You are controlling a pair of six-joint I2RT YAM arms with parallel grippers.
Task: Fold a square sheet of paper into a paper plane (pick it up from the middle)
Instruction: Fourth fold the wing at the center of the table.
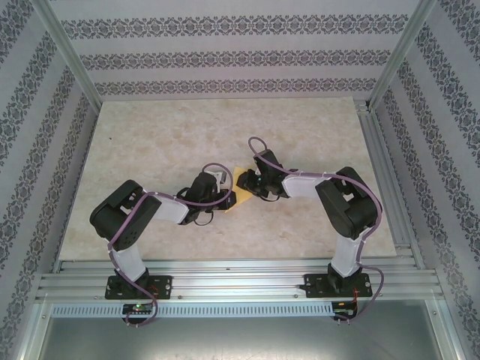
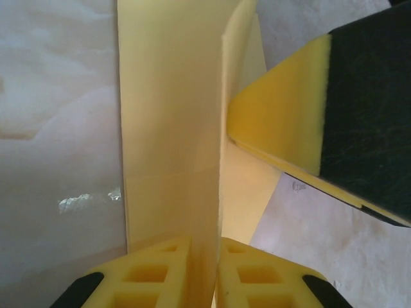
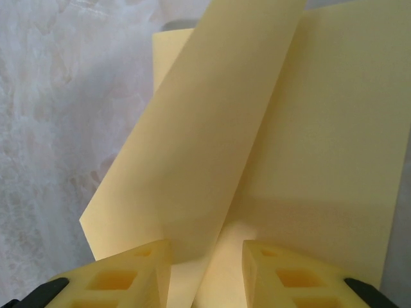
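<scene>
The sheet of paper (image 1: 241, 177) lies mid-worktop (image 1: 150, 150), between both arms and well clear of every edge (bare surface all round). It is plain pale yellow, partly folded, with flaps raised. The left jaws stand slightly apart around one upright flap; the right jaws stand slightly apart around a slanting one.

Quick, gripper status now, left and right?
Left gripper: slightly open and opening, with a flap of the paper loose between the jaws.
Right gripper: open, with a flap of the paper loose between the jaws, not pinched.
</scene>
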